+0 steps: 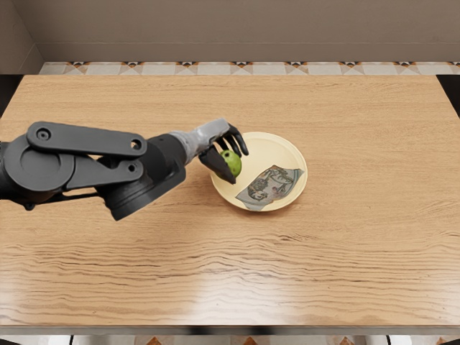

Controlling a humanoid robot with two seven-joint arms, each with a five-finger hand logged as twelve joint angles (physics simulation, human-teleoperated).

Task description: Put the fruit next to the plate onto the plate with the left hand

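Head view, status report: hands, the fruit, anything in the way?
Left hand shut on green fruit, over the plate at its left rim. Fruit not yet released. Right hand not in view. Nothing seen blocking the plate.

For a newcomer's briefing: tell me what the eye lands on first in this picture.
First, the bulky dark left arm coming in from the left edge, its left hand closed on a green fruit at the plate's left side. Then the cream plate mid-table, with a patterned patch on its near side.

Table (pixel 345 251) matt grained wood; plate (pixel 287 154) smooth cream glaze, printed patch; fruit (pixel 231 162) glossy green.
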